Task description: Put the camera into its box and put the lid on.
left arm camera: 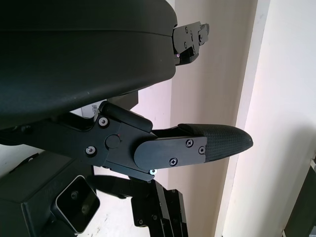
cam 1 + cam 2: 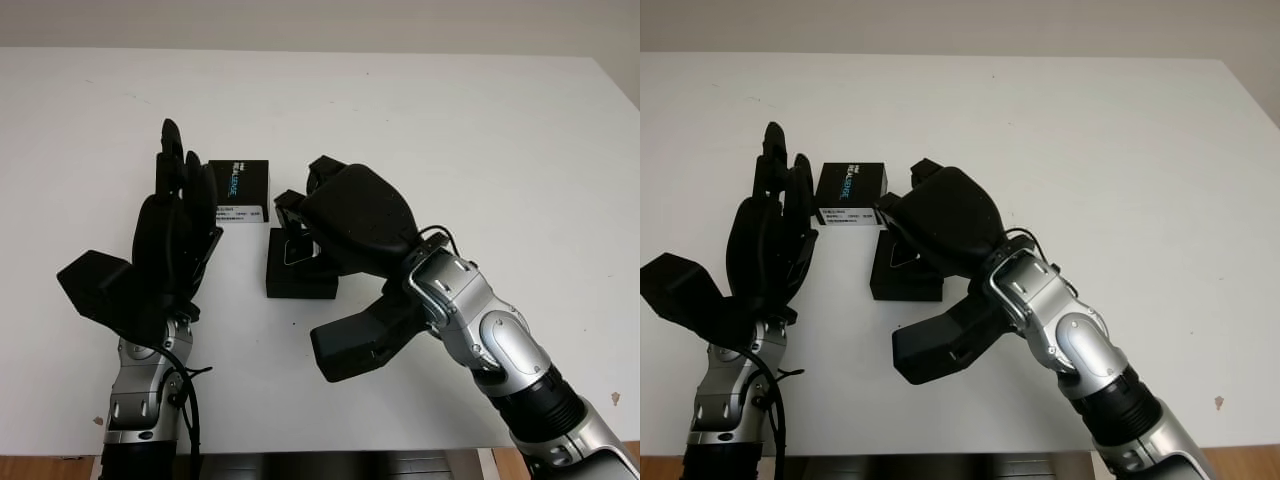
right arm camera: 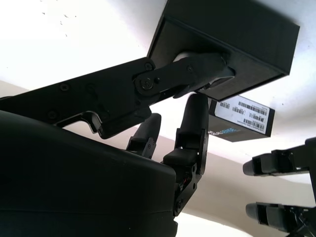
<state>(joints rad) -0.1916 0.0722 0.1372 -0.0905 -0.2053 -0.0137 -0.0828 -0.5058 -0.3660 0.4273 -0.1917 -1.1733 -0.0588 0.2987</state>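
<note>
A black open box (image 2: pixel 300 280) sits mid-table, with the pale camera (image 2: pixel 297 250) lying inside it. Just behind it to the left lies the black lid (image 2: pixel 240 185), carrying a printed logo and a white barcode label. My right hand (image 2: pixel 295 215) hovers over the box, open; in the right wrist view one finger (image 3: pixel 197 69) reaches over the box (image 3: pixel 232 39) rim to the camera, while the other two point towards the lid (image 3: pixel 242 118). My left hand (image 2: pixel 185 160) stands upright and open, just left of the lid, holding nothing.
The white table (image 2: pixel 450 130) stretches wide to the right and to the back. Its front edge runs close beneath both forearms. My right forearm (image 2: pixel 490 340) crosses the table's front right part.
</note>
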